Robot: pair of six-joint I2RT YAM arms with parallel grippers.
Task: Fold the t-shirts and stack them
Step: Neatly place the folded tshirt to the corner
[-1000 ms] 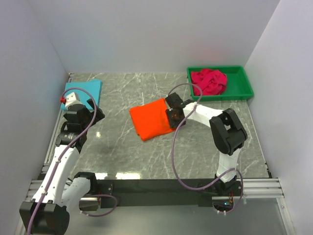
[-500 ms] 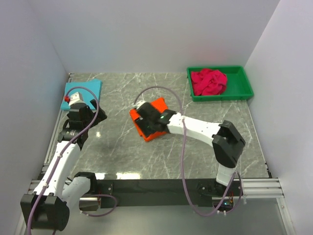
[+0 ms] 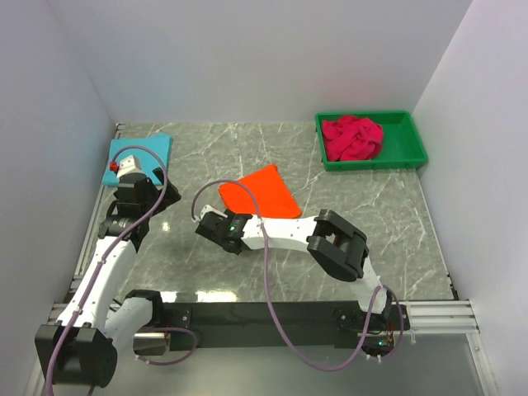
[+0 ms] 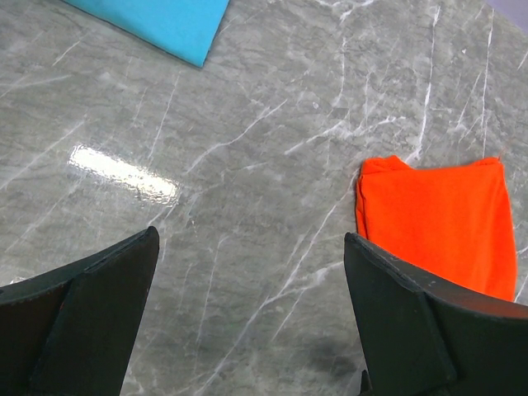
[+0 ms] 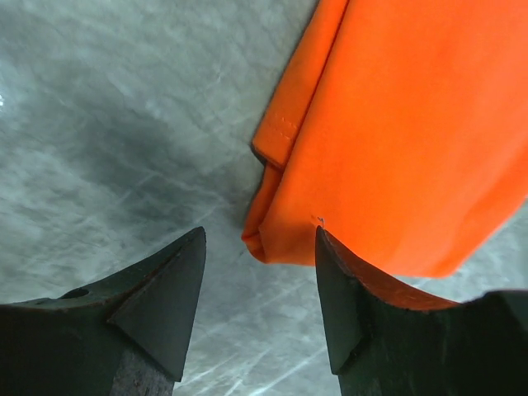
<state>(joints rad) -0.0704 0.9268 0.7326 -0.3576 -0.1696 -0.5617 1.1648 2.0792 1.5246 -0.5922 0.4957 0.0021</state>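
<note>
Orange shirt (image 3: 260, 195) lies flat on the counter (image 3: 371, 223) about mid-way across, folded to a rough rectangle and set at a slant. Folded edges are stacked at its near-left corner, with a stitched hem showing there in the right wrist view. Cloth is smooth, no big wrinkles.

Right tool (image 3: 212, 229) sits low just off that near-left corner, on the shirt's left-front side. In its own camera the corner (image 5: 272, 223) shows in the gap between the two fingers (image 5: 165, 297). Right tool (image 5: 260, 239) is spread and pinching nothing. Can't tell whether a fingertip touches the cloth.

Blue shirt (image 3: 142, 152) is a flat folded rectangle at the far-left corner of the counter, well apart from the orange one. Left wrist view catches only its corner (image 4: 161, 21) at top left, with the orange shirt (image 4: 437, 223) at right.

Left tool (image 4: 252, 238) is spread wide over bare counter between the two shirts, holding nothing. In the top view the left arm's wrist is just on the near side of the blue shirt.

Pink shirt (image 3: 351, 137) is an unfolded crumpled heap inside the green bin (image 3: 412, 157) at the far right of the counter, well away from both tools.
</note>
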